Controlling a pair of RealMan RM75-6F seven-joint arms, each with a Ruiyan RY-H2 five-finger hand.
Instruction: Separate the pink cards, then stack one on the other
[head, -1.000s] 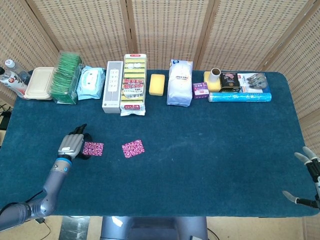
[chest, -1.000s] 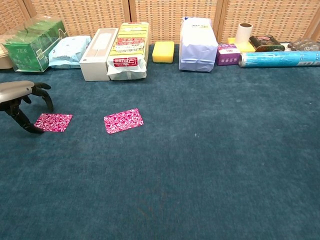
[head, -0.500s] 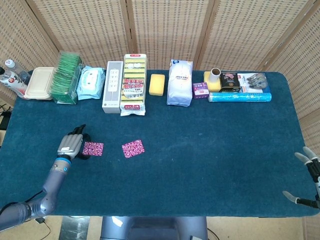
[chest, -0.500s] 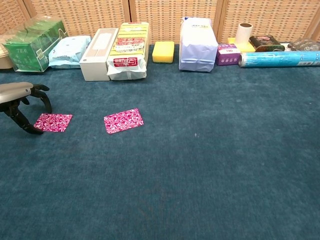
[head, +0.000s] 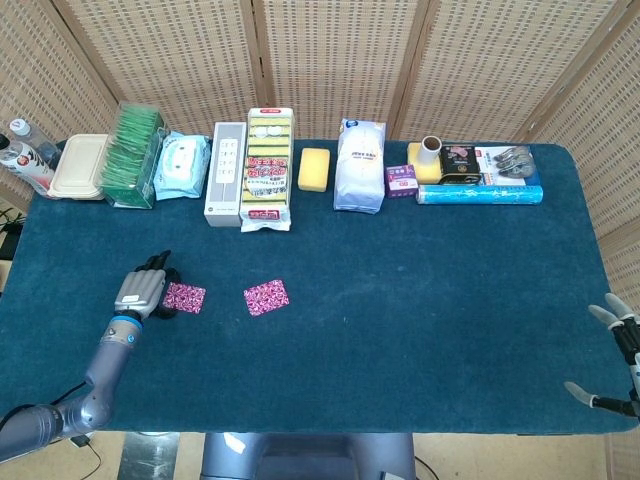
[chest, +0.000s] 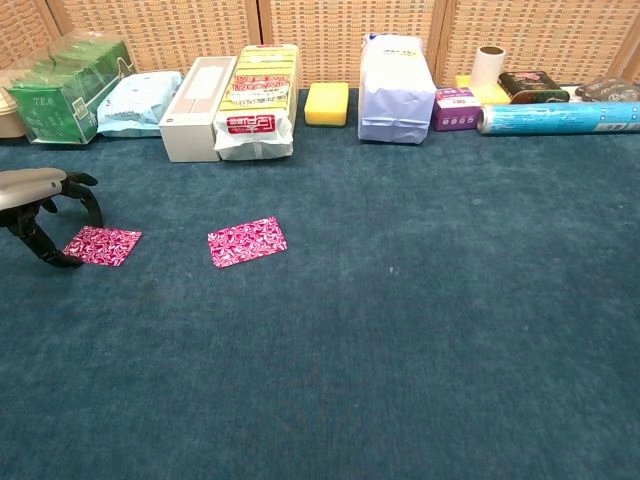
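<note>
Two pink patterned cards lie flat on the blue cloth, well apart. The left card (head: 184, 296) (chest: 102, 245) sits under the fingertips of my left hand (head: 145, 288) (chest: 42, 205). That hand arches over the card's left edge, thumb at the near corner and a finger at the far edge, pinching it against the cloth. The right card (head: 266, 296) (chest: 247, 241) lies by itself, untouched. My right hand (head: 612, 355) hangs at the table's near right corner with fingers spread and nothing in it; the chest view does not show it.
A row of goods lines the far edge: a green tea box (chest: 62, 88), wipes (chest: 140, 102), a white box (chest: 195, 94), a sponge pack (chest: 258, 100), a yellow sponge (chest: 327, 103), a white bag (chest: 396, 88) and a blue roll (chest: 558, 118).
My left hand has slid a little to the left, and the left card has moved with it, widening the gap between the cards. The right hand is still.
</note>
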